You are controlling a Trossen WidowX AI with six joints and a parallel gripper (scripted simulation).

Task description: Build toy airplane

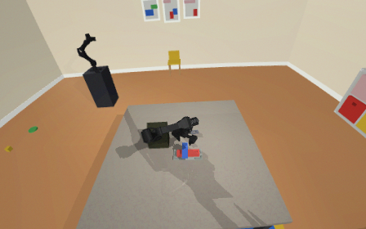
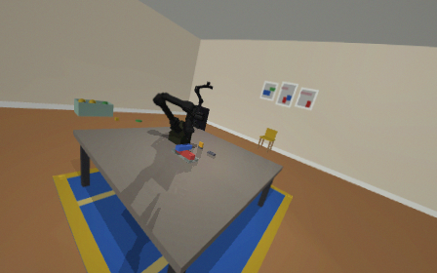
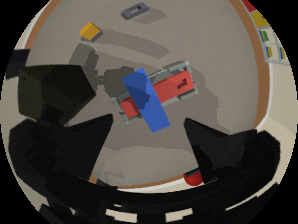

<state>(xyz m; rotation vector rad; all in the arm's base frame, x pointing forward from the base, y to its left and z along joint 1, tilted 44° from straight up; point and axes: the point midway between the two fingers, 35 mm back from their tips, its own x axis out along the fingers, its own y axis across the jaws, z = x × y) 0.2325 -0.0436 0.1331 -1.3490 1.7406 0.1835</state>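
The red fuselage [image 1: 195, 153] [image 2: 187, 155] [image 3: 172, 89] lies in the grey cradle [image 3: 175, 70]. The blue wing [image 1: 185, 151] [image 2: 183, 147] [image 3: 154, 111] lies across its top, about square to it; its tab is hidden, and I cannot tell how deep it sits. A dark socket shows at the fuselage's uncovered end. A small orange block [image 2: 201, 144] [image 3: 90, 31], perhaps the tail fin, lies on the table apart from the cradle. My gripper [image 1: 185, 139] [image 3: 149, 119] is wide open and empty, above the wing and clear of it.
A grey slotted piece [image 1: 197, 132] [image 2: 211, 153] [image 3: 133, 7] lies on the table [image 1: 229, 123] [image 2: 224, 185] beyond the orange block. The dark arm base [image 1: 158, 144] [image 3: 55, 92] stands beside the cradle.
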